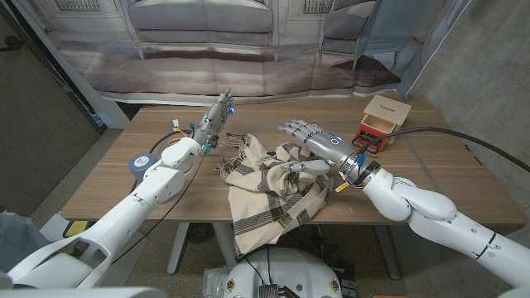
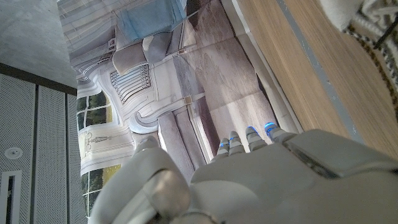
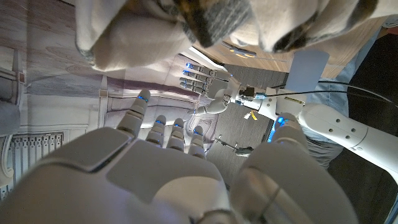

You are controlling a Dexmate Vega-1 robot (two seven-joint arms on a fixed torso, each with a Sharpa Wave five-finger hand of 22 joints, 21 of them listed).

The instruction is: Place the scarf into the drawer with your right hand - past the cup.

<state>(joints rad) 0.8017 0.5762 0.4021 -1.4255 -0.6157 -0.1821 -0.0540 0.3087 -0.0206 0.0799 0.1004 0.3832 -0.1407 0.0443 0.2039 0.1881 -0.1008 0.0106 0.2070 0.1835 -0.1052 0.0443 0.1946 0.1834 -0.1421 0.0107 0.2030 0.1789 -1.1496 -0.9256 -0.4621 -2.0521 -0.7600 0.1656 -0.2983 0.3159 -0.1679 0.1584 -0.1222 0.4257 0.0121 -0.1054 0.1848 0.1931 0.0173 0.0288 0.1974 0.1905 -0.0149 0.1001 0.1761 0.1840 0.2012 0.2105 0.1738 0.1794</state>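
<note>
Scarf, cream with dark stripes, lies crumpled at the middle of the wooden table, with one end spilling over the near edge. The right hand hovers over the scarf's right part, fingers stretched out and a little apart, thumb pointing down toward the cloth. In the head view it has hold of nothing yet; the right wrist view shows the same hand with fingers straight and the scarf bunched just beyond the fingertips.

The left hand stands raised at the far left side of the scarf, fingers straight and together, holding nothing; the left wrist view shows its back against the backdrop and the table's edge.

The drawer, a small wooden box with a red front, sits toward the far right of the table, well apart from the scarf. I cannot make out a cup in any view.

The step in hand looks like the grasp. To do it well, the right hand should come down on a thick fold rather than a single layer and close fully, so the hanging end lifts with it. Soft cloth will trail, so a high lift is likely needed before moving right toward the drawer.
</note>
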